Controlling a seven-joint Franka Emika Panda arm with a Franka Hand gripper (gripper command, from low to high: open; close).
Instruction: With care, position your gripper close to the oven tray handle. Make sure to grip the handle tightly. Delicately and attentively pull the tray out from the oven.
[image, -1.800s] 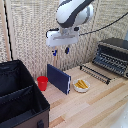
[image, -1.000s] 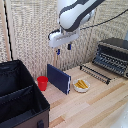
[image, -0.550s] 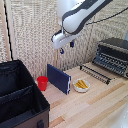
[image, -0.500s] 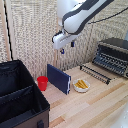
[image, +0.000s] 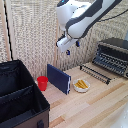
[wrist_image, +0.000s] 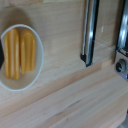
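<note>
At the exterior view's left, a large black bin (image: 20, 97) occupies the near corner of the wooden bench (image: 95, 107). Beside it stands a small red cup (image: 43, 82), then an upright dark-blue panel (image: 59, 78), then a white bowl (image: 81, 85) carrying yellow strips of food; in the wrist view the same bowl (wrist_image: 39, 62) lies at the left edge of the frame. Above these items the end effector (image: 67, 43) hangs high in the air, well apart from everything on the bench, holding nothing; its fingers are parted. To the right of the bowl the tray (image: 97, 73) lies flat on the bench, projecting from the front of the oven (image: 112, 56), which sits at the far right. The oven tray handle (image: 94, 76) forms the rack's near long edge, facing the open bench, which likely favours an approach from that side. The arm is judged to be in its approach phase, with descent and rightward travel remaining. No brand, label or lettering is legible.
</note>
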